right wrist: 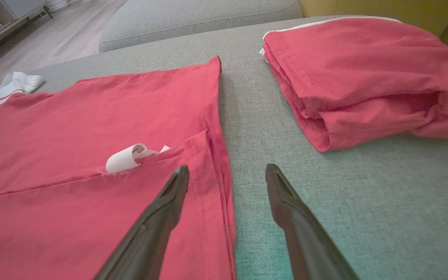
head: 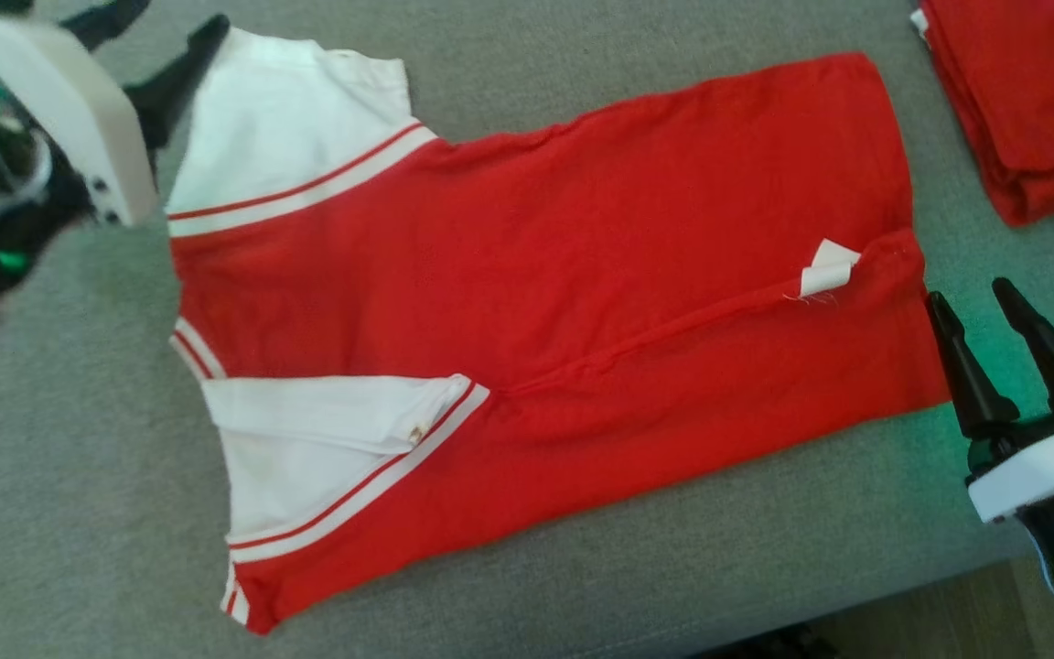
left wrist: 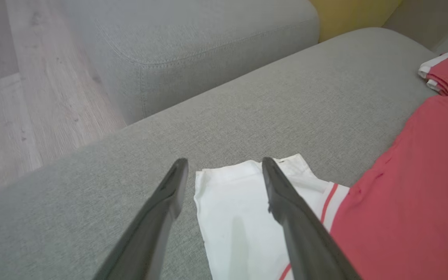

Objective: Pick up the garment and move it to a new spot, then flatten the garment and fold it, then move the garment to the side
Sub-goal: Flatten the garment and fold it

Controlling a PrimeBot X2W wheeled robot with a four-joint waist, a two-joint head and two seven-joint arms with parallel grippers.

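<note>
Left end effector (head: pixel 170 23) at 11 o'clock in head view, fingers wide apart, nothing held. In left wrist view (left wrist: pixel 224 161), tips straddling the outer edge of the far sleeve (left wrist: pixel 239 217): finger at 7 o'clock over bare sofa seat (left wrist: pixel 247 97), finger at 5 o'clock over white cloth. Cannot tell whether tips touch fabric. Right end effector (head: pixel 968 293) at 4 o'clock in head view, likewise spread and empty. In right wrist view (right wrist: pixel 227 168), tips straddling the hem (right wrist: pixel 216 116): finger at 7 o'clock above red cloth, finger at 5 o'clock above bare seat. Garment (head: pixel 536 275) spread flat on the seat between the two, long axis from 8 o'clock (collar, sleeves) to 2 o'clock (hem). Near sleeve (head: pixel 326 412) turned in, near long edge apparently folded over along a line past the white label (head: pixel 827 267); far sleeve jutting out at 11 o'clock. Judged: lengthwise folding part done, far side outstanding. From left end effector, body of garment toward 4 o'clock; from right, toward 9 o'clock. Neither nearer overall; each placed at its own end, hence suited to a paired pinch of sleeve end and hem. Second folded garment (head: pixel 1021 110) at 1 o'clock, apart from hem; best kept out of any sweep.
</note>
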